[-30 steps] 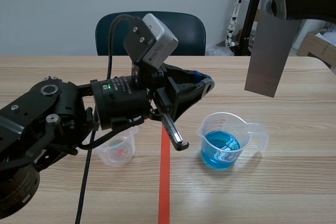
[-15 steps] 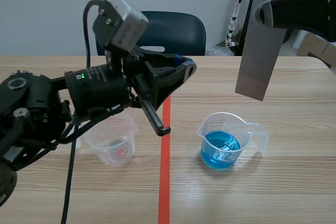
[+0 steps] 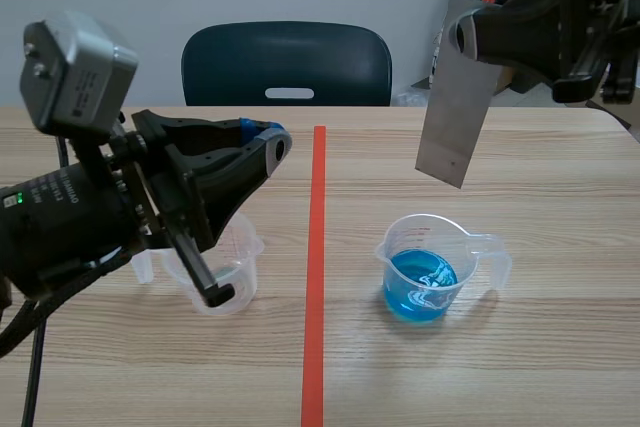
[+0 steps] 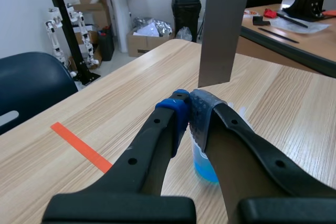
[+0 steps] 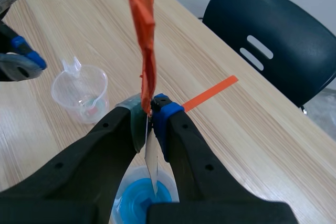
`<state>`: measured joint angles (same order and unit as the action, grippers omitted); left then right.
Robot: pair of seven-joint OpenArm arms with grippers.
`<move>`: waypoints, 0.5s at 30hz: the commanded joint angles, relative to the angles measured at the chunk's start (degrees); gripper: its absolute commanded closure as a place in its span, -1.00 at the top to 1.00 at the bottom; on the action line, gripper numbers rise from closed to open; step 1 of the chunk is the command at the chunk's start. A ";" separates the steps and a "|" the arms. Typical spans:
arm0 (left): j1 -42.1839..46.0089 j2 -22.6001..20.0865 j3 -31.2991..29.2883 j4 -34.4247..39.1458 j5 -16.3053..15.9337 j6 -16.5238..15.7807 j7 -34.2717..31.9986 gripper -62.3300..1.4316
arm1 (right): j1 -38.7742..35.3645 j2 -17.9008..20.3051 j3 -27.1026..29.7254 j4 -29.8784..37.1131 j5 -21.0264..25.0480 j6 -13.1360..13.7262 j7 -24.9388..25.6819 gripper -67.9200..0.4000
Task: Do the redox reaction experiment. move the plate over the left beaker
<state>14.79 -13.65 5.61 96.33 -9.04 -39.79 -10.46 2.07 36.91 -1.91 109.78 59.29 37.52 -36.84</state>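
A grey metal plate hangs upright from my right gripper, which is shut on its upper end. It hangs above and just behind the beaker of blue liquid, right of the tape line. The right wrist view shows the plate edge-on between the fingers, its orange top sticking up, and the blue beaker below. The clear left beaker has a small red spot at its bottom; it also shows as the clear beaker. My left gripper is shut on nothing above it, its tips together.
An orange-red tape line runs down the table between the two beakers. A dark blue chair stands behind the table's far edge. The left arm's body covers the near left part of the table.
My left arm has drawn back to the left, uncovering the tape line. The right arm has carried the plate a little leftward, from just right of the blue beaker to above it.
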 commanded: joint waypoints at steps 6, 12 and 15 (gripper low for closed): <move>9.18 0.11 -4.70 3.52 -0.33 -0.09 -7.13 -0.90 | 5.75 -7.72 -3.69 -0.02 -4.04 0.04 -2.99 -0.97; 16.76 0.11 -8.72 3.54 0.07 -0.09 -13.14 -0.90 | 8.66 -15.21 -9.05 -1.40 -8.57 0.04 -5.25 -0.97; 20.76 0.13 -10.75 3.54 0.28 -0.09 -16.79 -0.90 | 10.34 -18.78 -11.39 -2.80 -9.88 0.02 -6.99 -0.97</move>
<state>34.76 -13.65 -4.97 99.11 -7.99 -39.79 -26.00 10.83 18.28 -13.37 107.24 48.88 37.71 -44.18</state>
